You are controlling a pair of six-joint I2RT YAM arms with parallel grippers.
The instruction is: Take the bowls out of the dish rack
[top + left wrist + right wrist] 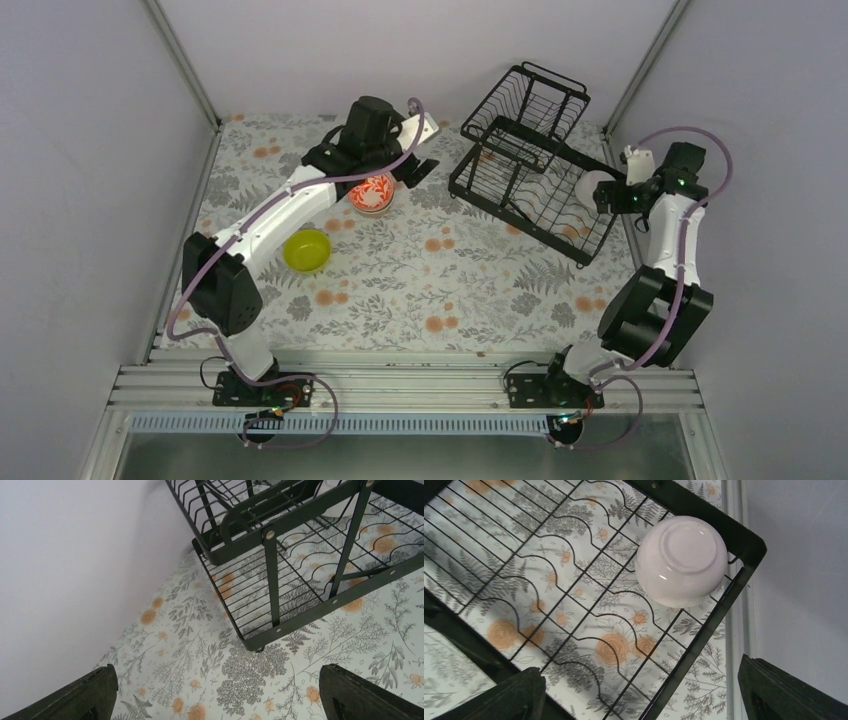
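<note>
The black wire dish rack stands at the far right of the table. A plain white bowl lies upside down in the back-right corner of its lower tray, seen base-up in the right wrist view. My right gripper hovers over that corner, open and empty. The white bowl with red-orange pattern and the lime-yellow bowl sit on the table to the left. My left gripper is open and empty, between the patterned bowl and the rack. The mint-green and tan-brown bowls are not in view.
The table has a floral cloth. Grey walls close in the left, back and right sides. The rack's right end lies close to the right wall. The left arm stretches diagonally over the left part of the table.
</note>
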